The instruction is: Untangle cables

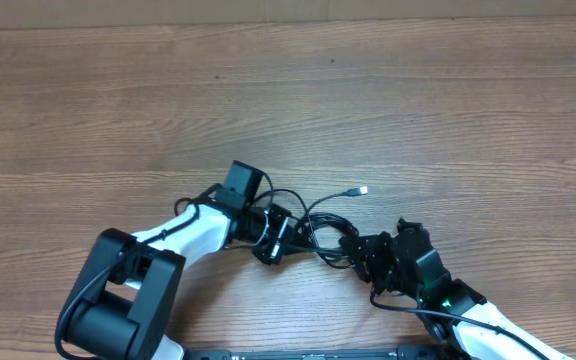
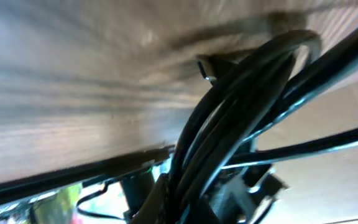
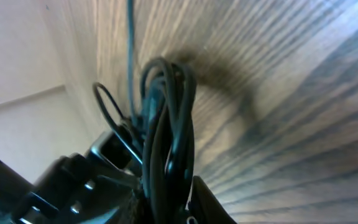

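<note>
One tangle of cables (image 1: 320,222) spans two tools, left tool (image 1: 276,238) and right tool (image 1: 356,250), both clamped on it.

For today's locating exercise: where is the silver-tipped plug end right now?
In the overhead view, the silver-tipped plug end sits right of centre, sticking out past the cable bundle on its far side, above the right gripper in the picture.

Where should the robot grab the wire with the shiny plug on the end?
Just behind the silver plug, on its thin black cable, coming straight down from above. That end lies loose and flat on the table, sticking out clear of the tangle.
</note>
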You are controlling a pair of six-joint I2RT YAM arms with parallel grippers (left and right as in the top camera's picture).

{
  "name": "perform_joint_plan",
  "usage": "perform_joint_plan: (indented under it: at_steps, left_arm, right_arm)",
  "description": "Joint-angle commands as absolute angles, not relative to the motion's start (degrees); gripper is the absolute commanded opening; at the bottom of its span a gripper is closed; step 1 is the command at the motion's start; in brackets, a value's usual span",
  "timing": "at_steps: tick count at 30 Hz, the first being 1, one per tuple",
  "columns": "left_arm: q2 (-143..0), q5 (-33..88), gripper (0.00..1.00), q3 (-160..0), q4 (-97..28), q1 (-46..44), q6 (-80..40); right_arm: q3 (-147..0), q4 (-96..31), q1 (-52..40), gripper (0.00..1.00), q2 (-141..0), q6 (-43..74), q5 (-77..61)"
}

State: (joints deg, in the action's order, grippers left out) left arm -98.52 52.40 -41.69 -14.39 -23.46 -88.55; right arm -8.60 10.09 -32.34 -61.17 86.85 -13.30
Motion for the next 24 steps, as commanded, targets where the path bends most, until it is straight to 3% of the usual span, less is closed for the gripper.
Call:
perform_joint_plan:
  at_steps: [1, 10, 12, 14, 18, 24]
  left_arm:
    - [-98.7, 48.4, 0.04, -41.4, -14.7, -19.8, -88.8]
    - [-98.7, 52.1, 0.04, -41.4, -14.7, -13.5, -89.2]
    - [-98.7, 52.9, 0.04, -41.4, -14.8, -12.3, -89.7]
    - [-98.7, 53.0, 0.04, -41.4, -14.7, -11.9, -90.1]
    - [-98.7, 52.9, 0.04, -41.4, -14.8, -12.2, -90.0]
    - [-98.7, 50.8, 0.04, -41.4, -14.9, -12.4, -90.0]
  right_arm:
    - [-8.7, 5.6, -32.2, 0.16, -60.7, 82.6, -13.3]
    - [-8.7, -3.7, -32.2, 0.13, -60.7, 82.3, -15.1]
    - [-8.7, -4.2, -32.2, 0.27, -60.7, 81.7, -15.4]
    - [-8.7, -3.9, -32.2, 0.65, -60.6, 80.5, -16.3]
    - [-8.7, -1.2, -32.2, 0.67, -60.6, 78.8, -18.6]
    - [-8.7, 4.3, -32.2, 0.89, -60.6, 78.7, -23.2]
